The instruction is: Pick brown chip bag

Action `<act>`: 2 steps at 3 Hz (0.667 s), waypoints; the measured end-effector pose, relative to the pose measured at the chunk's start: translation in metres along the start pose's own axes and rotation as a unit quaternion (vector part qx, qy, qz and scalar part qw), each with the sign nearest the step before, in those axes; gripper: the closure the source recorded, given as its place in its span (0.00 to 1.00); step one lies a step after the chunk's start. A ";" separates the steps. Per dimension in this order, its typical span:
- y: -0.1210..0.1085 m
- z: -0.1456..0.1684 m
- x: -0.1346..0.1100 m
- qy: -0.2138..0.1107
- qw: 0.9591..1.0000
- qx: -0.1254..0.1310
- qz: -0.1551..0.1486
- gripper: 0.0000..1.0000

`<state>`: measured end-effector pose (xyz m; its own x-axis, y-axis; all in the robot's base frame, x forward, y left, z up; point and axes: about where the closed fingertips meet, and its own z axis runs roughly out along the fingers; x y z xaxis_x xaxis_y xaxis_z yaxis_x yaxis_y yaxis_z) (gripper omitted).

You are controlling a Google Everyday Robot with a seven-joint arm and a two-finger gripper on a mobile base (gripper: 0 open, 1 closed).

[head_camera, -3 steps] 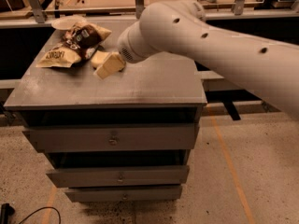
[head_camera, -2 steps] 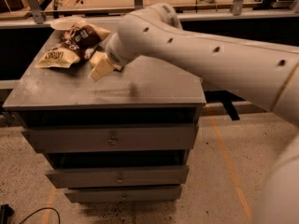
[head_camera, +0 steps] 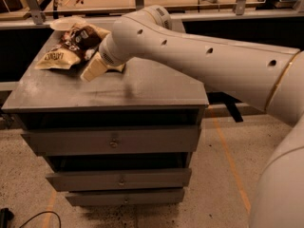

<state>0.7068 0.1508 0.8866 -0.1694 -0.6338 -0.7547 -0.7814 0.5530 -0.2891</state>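
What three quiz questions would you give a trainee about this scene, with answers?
1. True or false: the brown chip bag lies at the far left of the cabinet top.
2. Where is the gripper? A) at the bag's right edge, by the sponge; B) down at the floor; C) raised high over the right edge.
3. How many drawer fronts does the cabinet show?
Key: 1 true; 2 A; 3 three.

The robot arm [head_camera: 213, 65] runs off the right edge and covers the right end of the brown chip bag [head_camera: 64, 51]. Its gripper [head_camera: 95, 66], beside the bag at the cabinet top's [head_camera: 142, 89] back left, shows too unclearly to read.
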 end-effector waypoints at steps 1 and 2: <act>0.015 0.022 -0.029 -0.069 0.997 -0.040 -0.007 0.00; 0.028 0.039 -0.052 -0.113 0.991 -0.071 -0.016 0.00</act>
<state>0.7166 0.2204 0.8951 -0.0164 -0.5040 -0.8635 -0.8639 0.4420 -0.2416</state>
